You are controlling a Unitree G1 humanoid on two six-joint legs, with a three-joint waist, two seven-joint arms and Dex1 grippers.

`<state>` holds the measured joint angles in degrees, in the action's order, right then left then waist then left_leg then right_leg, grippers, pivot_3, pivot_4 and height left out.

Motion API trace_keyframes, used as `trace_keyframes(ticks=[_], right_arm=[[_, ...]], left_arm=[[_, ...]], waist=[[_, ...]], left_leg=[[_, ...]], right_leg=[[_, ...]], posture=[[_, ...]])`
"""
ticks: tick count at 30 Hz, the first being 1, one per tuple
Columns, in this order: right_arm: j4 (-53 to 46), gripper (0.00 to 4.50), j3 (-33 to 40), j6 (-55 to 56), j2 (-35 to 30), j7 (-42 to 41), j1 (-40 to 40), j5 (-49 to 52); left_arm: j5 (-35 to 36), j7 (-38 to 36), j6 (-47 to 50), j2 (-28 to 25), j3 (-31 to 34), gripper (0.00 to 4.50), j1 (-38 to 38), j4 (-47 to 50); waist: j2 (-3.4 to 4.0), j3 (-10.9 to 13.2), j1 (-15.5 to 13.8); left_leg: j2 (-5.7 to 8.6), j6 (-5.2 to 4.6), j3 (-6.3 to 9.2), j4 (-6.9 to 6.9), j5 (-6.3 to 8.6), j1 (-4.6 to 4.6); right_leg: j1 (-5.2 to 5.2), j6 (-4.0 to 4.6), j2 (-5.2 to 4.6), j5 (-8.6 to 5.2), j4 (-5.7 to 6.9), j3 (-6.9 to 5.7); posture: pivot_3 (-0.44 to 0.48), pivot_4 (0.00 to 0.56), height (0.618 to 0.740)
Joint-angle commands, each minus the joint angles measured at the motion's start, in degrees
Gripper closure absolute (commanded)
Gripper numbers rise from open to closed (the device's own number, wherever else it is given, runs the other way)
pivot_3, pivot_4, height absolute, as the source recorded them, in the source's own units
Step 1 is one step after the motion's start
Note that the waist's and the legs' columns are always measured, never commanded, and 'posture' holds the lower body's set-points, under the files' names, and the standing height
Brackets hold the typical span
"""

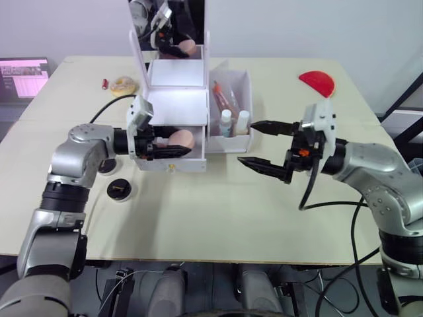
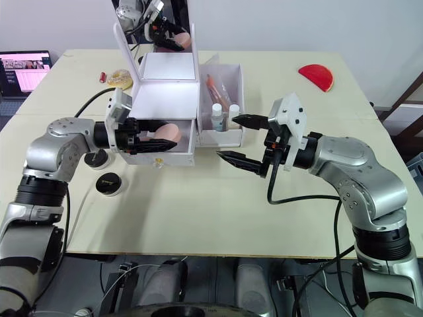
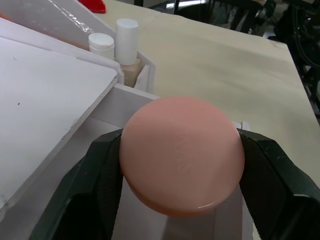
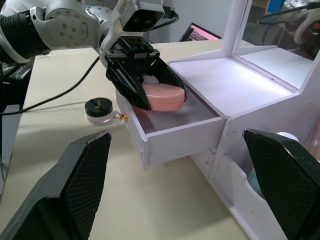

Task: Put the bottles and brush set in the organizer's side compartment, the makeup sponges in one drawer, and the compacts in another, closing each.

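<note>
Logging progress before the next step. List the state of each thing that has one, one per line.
Drawer: pulled open.
Pink compact: closed, held over the open drawer.
Left gripper: jaws shut on the pink compact.
Right gripper: jaws open, holding nothing.
Bottles: capped, upright in the side compartment.
Black-lidded jar: closed, on the table.

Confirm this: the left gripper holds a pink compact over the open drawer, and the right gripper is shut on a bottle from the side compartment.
The first part is right, the second wrong. The right gripper is open and holds nothing, hanging over the table beside the organizer, as the left eye view shows. The left gripper does hold the pink compact over the open drawer.
</note>
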<state>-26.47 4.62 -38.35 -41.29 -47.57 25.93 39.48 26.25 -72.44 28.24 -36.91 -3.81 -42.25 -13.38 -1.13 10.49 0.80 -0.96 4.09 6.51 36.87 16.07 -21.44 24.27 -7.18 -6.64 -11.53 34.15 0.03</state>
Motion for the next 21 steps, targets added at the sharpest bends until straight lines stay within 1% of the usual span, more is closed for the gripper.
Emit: trace_keyframes(ticks=[1,10,13,16,19,20,21], right_arm=[[-1.0,0.0,0.0,1.1,0.6,0.4,1.1,-0.3],[-0.5,0.0,-0.6,1.3,0.8,0.6,1.5,-1.0],[-0.4,0.0,-0.8,1.2,0.8,0.4,2.0,-1.0],[-0.1,0.0,-1.0,0.6,0.4,0.0,2.8,-0.7],[0.8,0.0,-1.5,-0.2,0.0,-0.8,4.0,-0.6],[1.4,0.0,-1.8,-0.4,-0.1,-1.1,4.7,-0.6],[2.2,0.0,-2.3,-0.7,-0.3,-1.8,5.6,-0.7]], left_arm=[[0.2,-0.3,-0.2,0.0,1.0,0.01,-1.9,1.8],[1.2,-0.1,0.9,-1.3,3.0,0.01,-3.9,1.6],[3.4,-0.3,3.3,-3.2,5.3,0.01,-3.2,4.8],[6.8,-0.7,7.6,-6.4,8.2,0.01,-0.6,10.6],[9.0,-1.5,10.2,-10.7,10.4,0.83,3.9,16.0],[10.1,-2.2,11.3,-12.4,11.3,1.28,6.0,18.1],[10.4,-3.2,11.6,-14.6,12.1,1.83,9.2,20.4]], waist=[[0.0,0.0,0.0],[0.0,0.0,0.0],[0.0,0.0,0.2],[0.01,0.0,0.4],[0.03,0.0,0.4],[0.04,0.0,0.5],[0.06,0.0,0.6]], left_leg=[[0.0,0.0,0.0,0.0,0.0,0.0],[0.0,0.0,0.01,0.0,0.0,0.0],[0.0,0.0,0.01,0.0,0.0,0.0],[0.0,0.0,0.01,-0.02,0.0,0.01],[0.0,0.0,0.02,-0.08,0.0,0.05],[0.0,0.0,0.02,-0.08,0.0,0.06],[0.0,0.0,0.02,-0.09,0.0,0.05]], right_leg=[[0.0,0.0,0.0,0.0,0.0,0.0],[0.0,-0.01,0.0,0.0,0.0,0.0],[0.0,-0.01,0.0,0.01,0.01,0.0],[0.0,-0.03,0.01,0.0,0.01,0.01],[0.01,-0.07,0.0,-0.02,0.02,0.01],[0.01,-0.07,0.0,-0.03,0.03,0.01],[0.01,-0.05,0.0,-0.04,0.02,0.01]], posture=[[0.0,0.15,0.739],[0.0,0.15,0.739],[0.0,0.15,0.739],[0.0,0.15,0.739],[0.0,0.15,0.739],[0.0,0.15,0.739],[0.0,0.15,0.739]])
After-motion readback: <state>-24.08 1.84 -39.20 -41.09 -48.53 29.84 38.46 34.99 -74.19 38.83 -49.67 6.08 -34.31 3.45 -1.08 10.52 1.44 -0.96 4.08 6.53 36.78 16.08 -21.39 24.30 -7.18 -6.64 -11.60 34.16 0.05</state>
